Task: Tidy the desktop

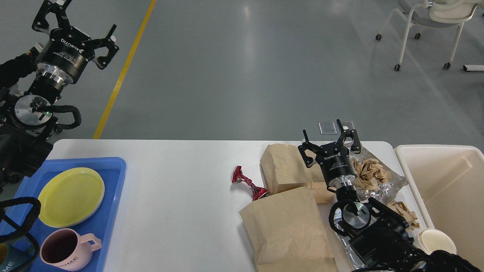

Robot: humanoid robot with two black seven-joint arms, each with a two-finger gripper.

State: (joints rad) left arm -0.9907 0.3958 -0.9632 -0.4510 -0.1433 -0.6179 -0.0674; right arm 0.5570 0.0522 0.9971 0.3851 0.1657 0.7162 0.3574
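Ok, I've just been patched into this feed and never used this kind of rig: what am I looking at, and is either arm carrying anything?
There is only one camera, on the robot's head, looking forward and down at the desktop. The two black arms are its own. The left gripper is raised over the floor beyond the table's left end, jaws open and empty. The right gripper hovers over the rubbish at the right, jaws also open and empty.

On the left, a blue tray holds a yellow plate and a pink mug. On the right lie two brown paper bags, a crushed red can, crumpled brown paper on foil, and a white paper cup. A cream bin stands at the table's right end.
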